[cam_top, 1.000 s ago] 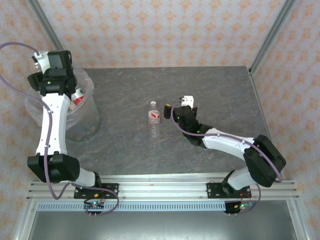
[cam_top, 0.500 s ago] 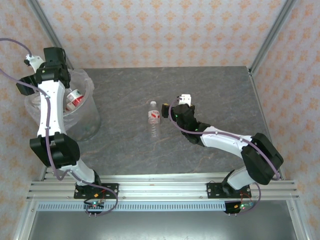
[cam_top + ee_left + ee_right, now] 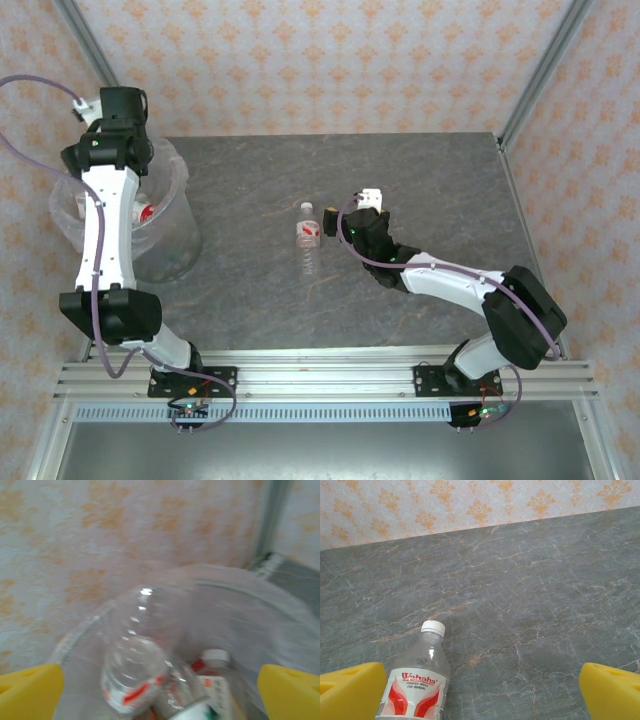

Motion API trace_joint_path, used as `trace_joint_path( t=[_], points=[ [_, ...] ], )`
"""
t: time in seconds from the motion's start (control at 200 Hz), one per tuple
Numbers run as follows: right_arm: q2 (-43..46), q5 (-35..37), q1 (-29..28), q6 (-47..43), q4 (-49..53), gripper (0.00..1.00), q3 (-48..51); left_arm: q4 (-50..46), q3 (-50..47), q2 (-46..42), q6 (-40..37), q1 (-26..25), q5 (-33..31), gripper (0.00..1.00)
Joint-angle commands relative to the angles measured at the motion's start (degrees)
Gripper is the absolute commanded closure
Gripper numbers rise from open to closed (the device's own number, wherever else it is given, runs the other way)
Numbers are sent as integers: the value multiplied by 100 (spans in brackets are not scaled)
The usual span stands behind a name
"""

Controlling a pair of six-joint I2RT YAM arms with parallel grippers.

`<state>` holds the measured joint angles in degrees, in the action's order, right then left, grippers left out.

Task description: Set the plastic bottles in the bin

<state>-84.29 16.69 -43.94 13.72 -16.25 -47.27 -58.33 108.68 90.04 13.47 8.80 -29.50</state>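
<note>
Against the frame half a second back, we note the left arm (image 3: 100,230) has shifted only slightly over the bin (image 3: 172,245). The right arm (image 3: 450,285) and the loose bottle (image 3: 308,240) have not shifted.

The left gripper (image 3: 160,692) — fingers spread wide, holding nothing — hangs over the bin at the far-left corner of the tabletop (image 3: 430,180). Inside, blurred, we count two bottles (image 3: 132,655) for certain and a third partly seen.

One loose bottle lies mid-tabletop, cap toward the far edge, just left of the right gripper (image 3: 480,692), likewise released and empty.
</note>
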Motion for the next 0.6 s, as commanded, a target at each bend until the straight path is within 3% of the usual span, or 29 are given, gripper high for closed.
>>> trace_joint_path(
  t=[0.0,0.13,0.24,0.36,0.596],
  points=[
    [99,154,9,32,53,1,-50,285,114,-312,-31,-306,1080,0],
    [135,308,9,109,50,1,-3,561,-128,-538,14,-835,2395,0],
    [266,513,30,330,-46,1,144,1236,-867,-825,108,-1544,3146,0],
    [417,638,93,522,-40,1,296,1440,-1316,-765,492,-2397,3027,0],
    [720,662,303,949,401,1,490,1833,-2054,-432,1244,-3395,2683,0]
  ],
)
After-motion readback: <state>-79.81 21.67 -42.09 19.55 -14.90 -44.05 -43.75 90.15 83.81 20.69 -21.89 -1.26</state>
